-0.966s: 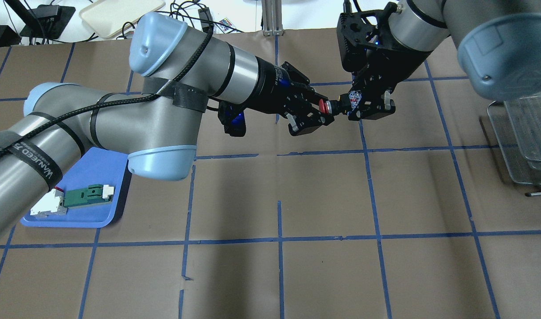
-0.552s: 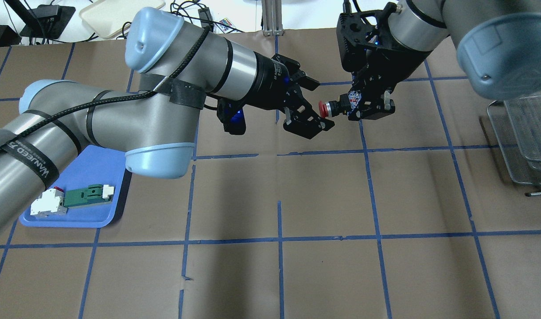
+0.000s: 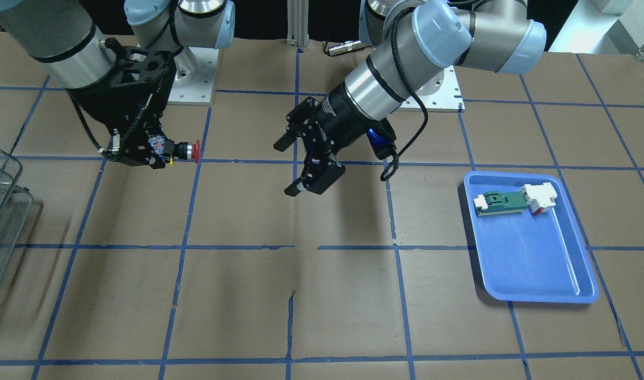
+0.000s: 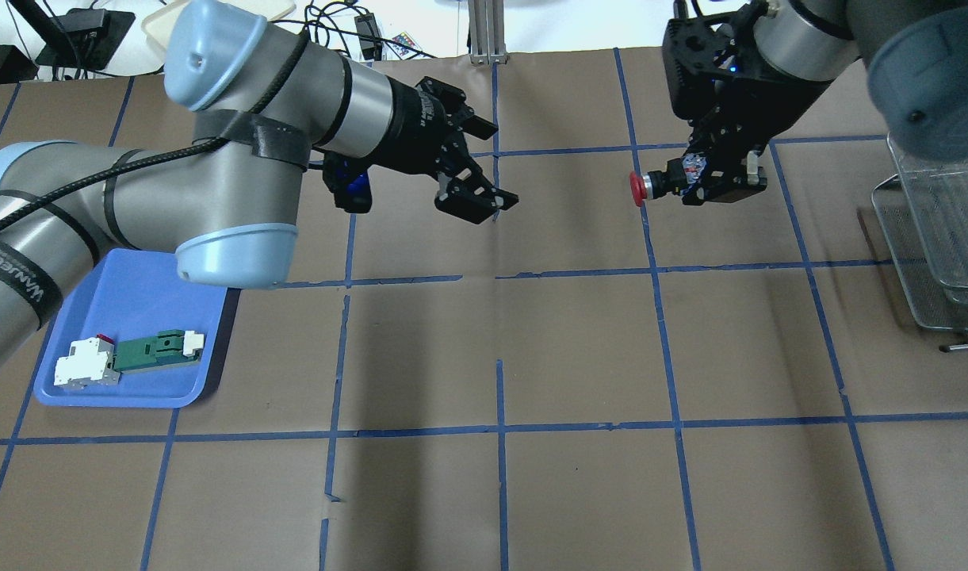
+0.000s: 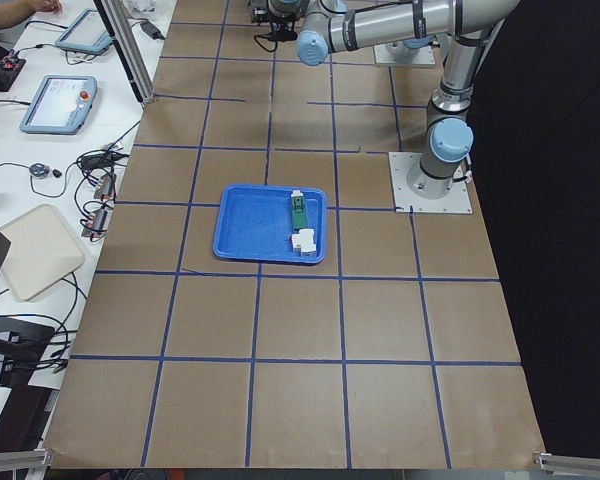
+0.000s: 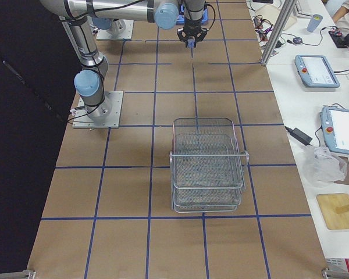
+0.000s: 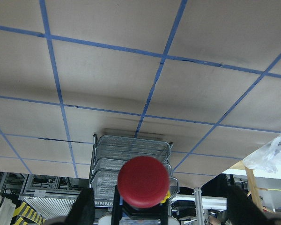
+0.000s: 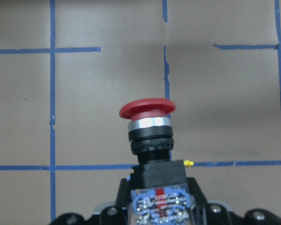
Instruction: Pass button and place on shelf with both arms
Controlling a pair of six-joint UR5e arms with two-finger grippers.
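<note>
The button, with a red mushroom cap (image 4: 637,186) on a black body, is held level above the table in my right gripper (image 4: 692,181), which is shut on its body. The cap points toward my left arm. The button also shows in the front view (image 3: 187,150) and the right wrist view (image 8: 148,126). My left gripper (image 4: 499,162) is open and empty, well apart to the left of the button; in its wrist view the button (image 7: 143,182) is ahead. The shelf (image 4: 939,238), a silver wire-mesh rack, stands at the table's right edge (image 6: 206,168).
A blue tray (image 4: 154,293) at the near left holds a green and white part (image 4: 154,350); it also shows in the front view (image 3: 532,264). The table is brown paper with blue tape lines. Cables and a cream tray lie beyond the far edge.
My left gripper let go of the red cap, opened and drew back to the left. My right gripper carried the button to the right, toward the shelf side.
</note>
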